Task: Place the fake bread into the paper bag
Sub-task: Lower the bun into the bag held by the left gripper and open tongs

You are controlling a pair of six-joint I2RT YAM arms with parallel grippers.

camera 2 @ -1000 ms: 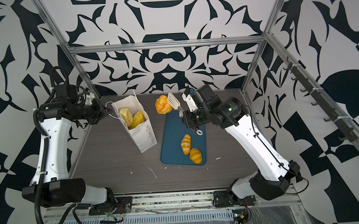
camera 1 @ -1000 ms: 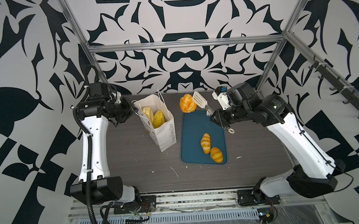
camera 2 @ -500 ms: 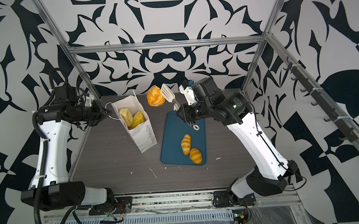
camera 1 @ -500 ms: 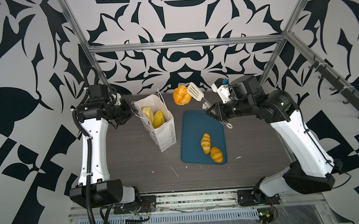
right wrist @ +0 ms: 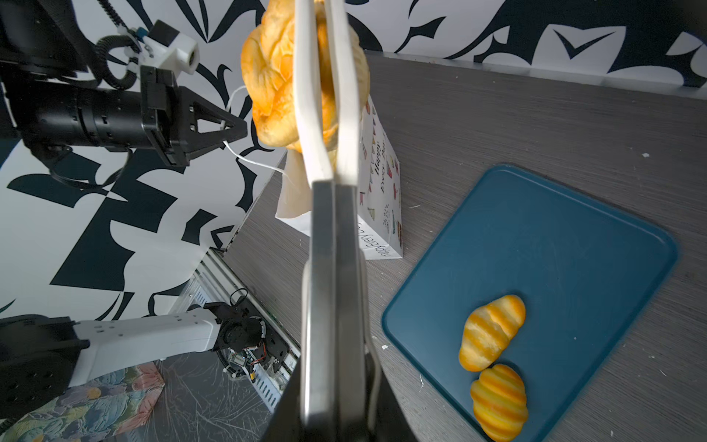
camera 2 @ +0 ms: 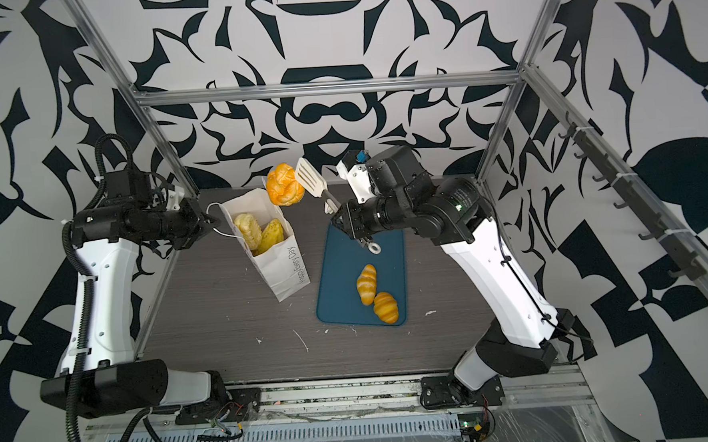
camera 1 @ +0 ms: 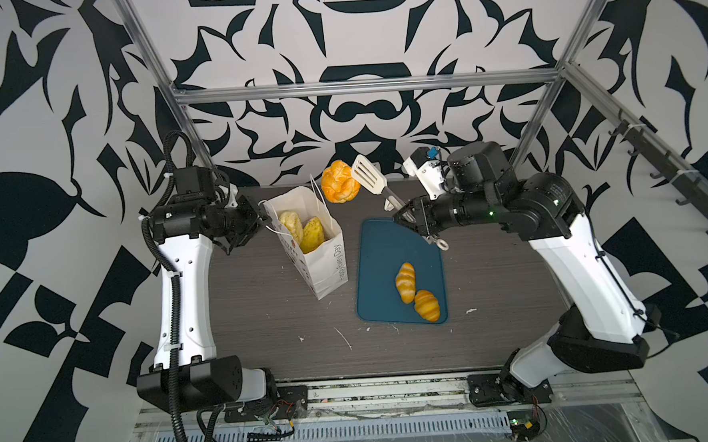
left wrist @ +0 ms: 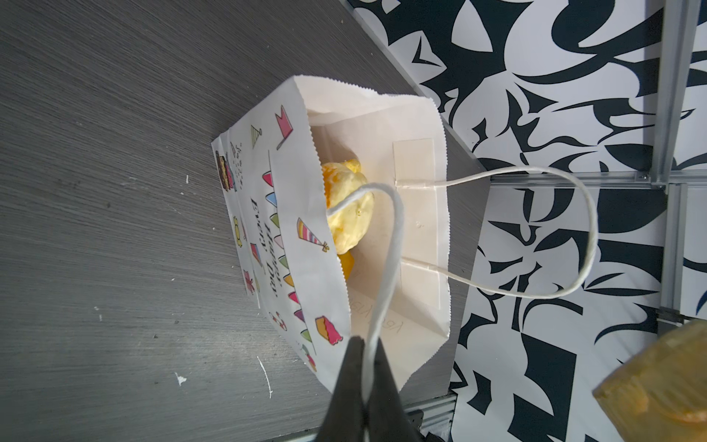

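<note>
1. The left hand (camera 1: pixel 262 223) is clamped on a cord handle (left wrist: pixel 386 268) of the paper bag (camera 1: pixel 325 259). The bag stands left of centre in both top views, with two pastries (camera 1: pixel 303 232) inside.
2. The right hand (camera 1: pixel 405 220) is closed on tongs (camera 1: pixel 369 179), in which a round bun (camera 1: pixel 339 186) is pinched at upper centre, just beyond the bag's mouth.
3. The glossy bun could be lost from the thin blades, or bounced off the rim if released early.
4. The light bag could be tipped by a tug on the cord.
5. Two croissants (camera 1: pixel 405 281) lie on the blue tray (camera 1: pixel 380 245), right of the bag.
6. The surface (camera 1: pixel 257 318) is dark wood grain, flecked with white scraps (camera 1: pixel 344 338). It is enclosed by black-and-white patterned walls (camera 1: pixel 354 22) and a metal frame (camera 1: pixel 362 86).
</note>
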